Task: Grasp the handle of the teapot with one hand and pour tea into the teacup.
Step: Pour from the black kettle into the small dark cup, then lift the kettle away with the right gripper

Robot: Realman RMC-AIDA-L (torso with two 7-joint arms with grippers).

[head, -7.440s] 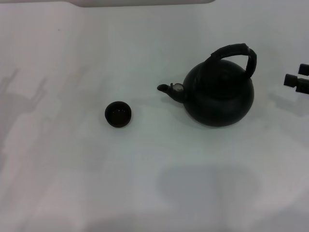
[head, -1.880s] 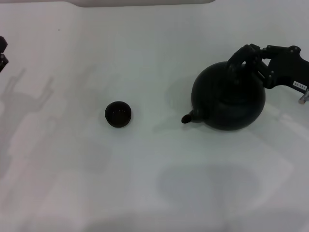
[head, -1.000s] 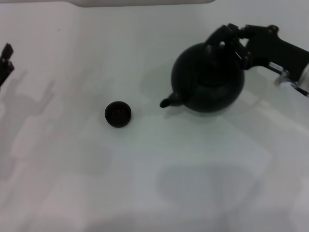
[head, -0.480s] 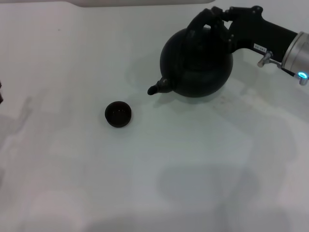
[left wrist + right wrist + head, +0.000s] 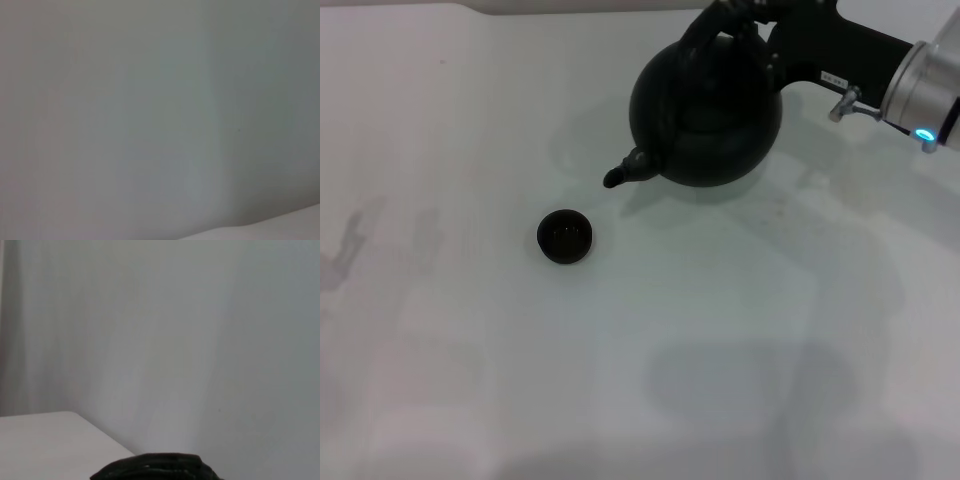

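On the left of our head view we see only the bare white table (image 5: 440, 330), with faint grey shadows lying across it. Our left gripper does not appear in any view, and the left wrist camera shows nothing but a plain pale surface.

Moving right, the teacup (image 5: 565, 237) stands upright on the table, a small dark round bowl with its mouth facing up. We cannot tell whether it holds any liquid.

Up and to the right of the cup, the teapot (image 5: 706, 107) hangs in the air, clear of the table, with its shadow spread on the table beneath and beside it. Its spout (image 5: 625, 170) points down and toward the cup, so the pot is tilted a little forward. The spout tip sits near the cup but is apart from it, not over its mouth. We see no tea leaving the spout.

At the top of the pot the handle (image 5: 712, 25) arches over the body, and our right gripper (image 5: 760, 12) is clenched around it, carrying the pot. The black wrist and silver arm run off to the right edge.

In the right wrist view we see only a dark curved piece of the pot (image 5: 155, 467) at the bottom edge.
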